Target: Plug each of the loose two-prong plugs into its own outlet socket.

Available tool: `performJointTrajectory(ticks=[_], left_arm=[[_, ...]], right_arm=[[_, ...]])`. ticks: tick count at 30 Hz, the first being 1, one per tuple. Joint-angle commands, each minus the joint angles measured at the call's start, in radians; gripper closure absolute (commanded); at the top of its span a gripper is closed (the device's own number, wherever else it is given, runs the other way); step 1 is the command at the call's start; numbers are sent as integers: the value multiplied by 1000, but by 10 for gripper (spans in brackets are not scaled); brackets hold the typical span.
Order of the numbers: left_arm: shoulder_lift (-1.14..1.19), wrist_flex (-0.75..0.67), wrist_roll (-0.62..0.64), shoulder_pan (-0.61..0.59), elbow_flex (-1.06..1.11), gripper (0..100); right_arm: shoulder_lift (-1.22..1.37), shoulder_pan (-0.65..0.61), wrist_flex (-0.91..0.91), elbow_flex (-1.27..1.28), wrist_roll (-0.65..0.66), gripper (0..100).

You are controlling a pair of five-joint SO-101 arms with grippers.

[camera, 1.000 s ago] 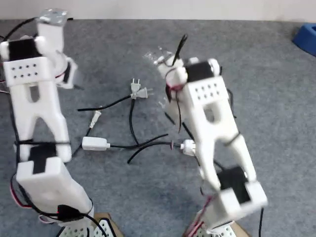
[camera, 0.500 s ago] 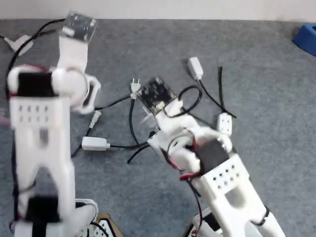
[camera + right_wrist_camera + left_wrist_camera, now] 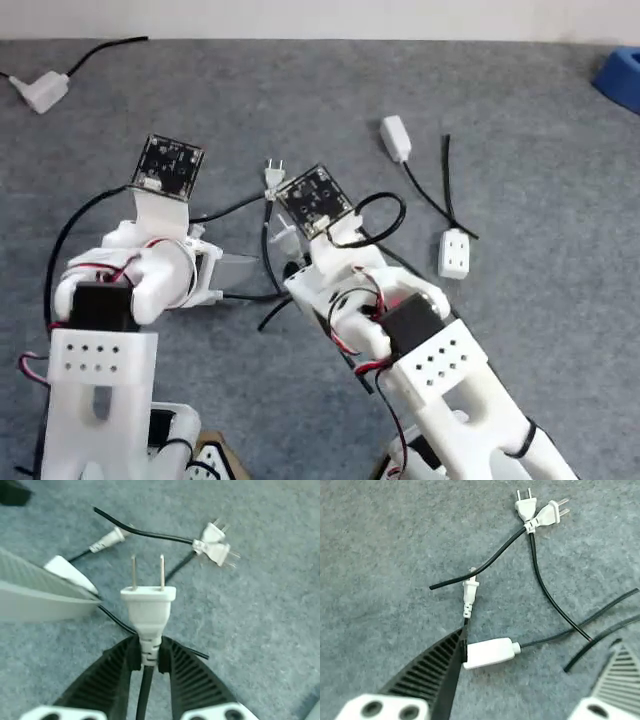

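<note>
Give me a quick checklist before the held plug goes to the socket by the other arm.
1. Grip on plug: ok. The right gripper is shut on the plug at its neck.
2. Prongs: ok. Both look straight and point away from the gripper.
3. Left gripper ready: ok. It is open, with the socket lying on the carpet between its fingers, close to the black one.
4. Socket slots facing the plug: cannot tell. The slot face is not visible.
5. Closing path free: not ok. Black cables lie between the left fingers beside the socket.

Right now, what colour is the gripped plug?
The plug is white; see right wrist view.
</note>
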Motion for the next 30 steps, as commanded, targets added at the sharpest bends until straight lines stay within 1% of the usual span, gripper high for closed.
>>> performJointTrajectory(ticks=[1, 6, 25, 30], left_arm=[[-39, -77, 35, 27, 21, 585], [-36, -75, 44, 62, -19, 585], [-42, -75, 44, 65, -21, 585], [-42, -46, 46, 82, -22, 582]], right_arm=[[-27, -39, -58, 39, -12, 992], [-25, -38, -127, 122, -12, 992], [-25, -36, -127, 134, -12, 992], [-25, -35, -127, 154, -12, 992]])
